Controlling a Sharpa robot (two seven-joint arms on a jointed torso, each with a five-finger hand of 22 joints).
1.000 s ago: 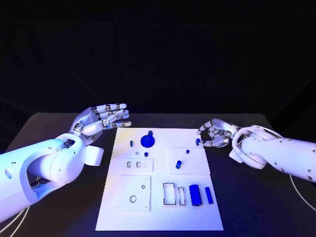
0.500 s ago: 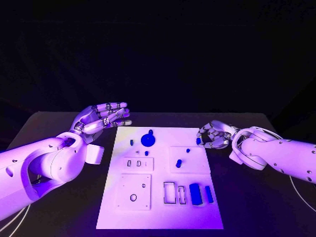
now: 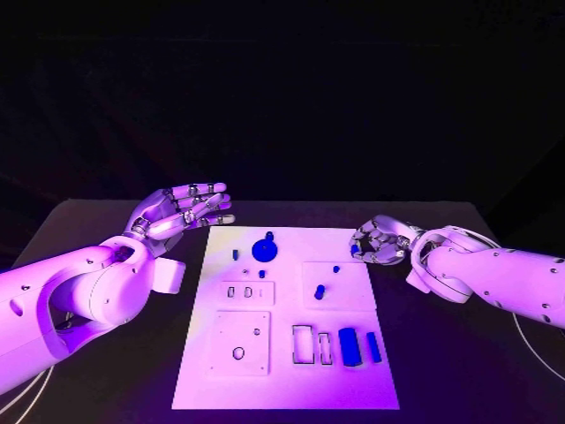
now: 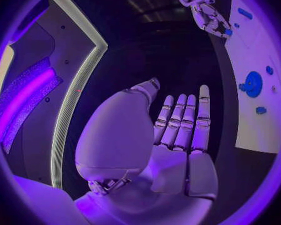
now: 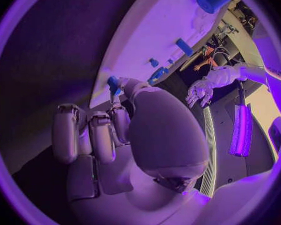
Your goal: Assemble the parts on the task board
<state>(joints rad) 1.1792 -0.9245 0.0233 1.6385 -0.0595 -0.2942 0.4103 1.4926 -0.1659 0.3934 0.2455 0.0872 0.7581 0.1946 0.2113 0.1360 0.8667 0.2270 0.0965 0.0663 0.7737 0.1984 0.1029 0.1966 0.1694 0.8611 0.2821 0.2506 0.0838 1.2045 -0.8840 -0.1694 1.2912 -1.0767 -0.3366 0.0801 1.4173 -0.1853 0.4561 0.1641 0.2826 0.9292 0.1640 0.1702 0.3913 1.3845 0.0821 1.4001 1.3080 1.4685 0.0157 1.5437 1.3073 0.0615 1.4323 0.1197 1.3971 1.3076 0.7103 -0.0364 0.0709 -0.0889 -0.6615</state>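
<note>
While our right hand (image 3: 382, 245) sits at the right edge of the task board (image 3: 289, 389), its fingers are pinched on a small blue part (image 3: 355, 253), kept just above the board's far-right area. We judge it's carrying the piece toward a seat on the board, tho which slot we can't tell. Our left hand (image 3: 187, 208) hangs off the board's far-left corner, fingers straight and apart, grasping nothing; prob. parked there to keep clear of the right arm's path.

Other parts lie on the board: a blue disc (image 3: 265, 251) near the far edge, a small peg (image 3: 319, 292) mid-board, and a blue block (image 3: 348, 346) w/ a slim bar (image 3: 373, 347) beside it at the near-right, next to empty rectangular cutouts.

From the head cam the pinched part is a mere speck betw. fingertips. The right wrist view shows it better: the part (image 5: 113, 83) rides at the fingertips w/ the board's edge just beyond. The left wrist view confirms the bare palm (image 4: 172, 155), and also catches the right hand (image 4: 206, 12) across the board w/ the blue piece at its tips.
</note>
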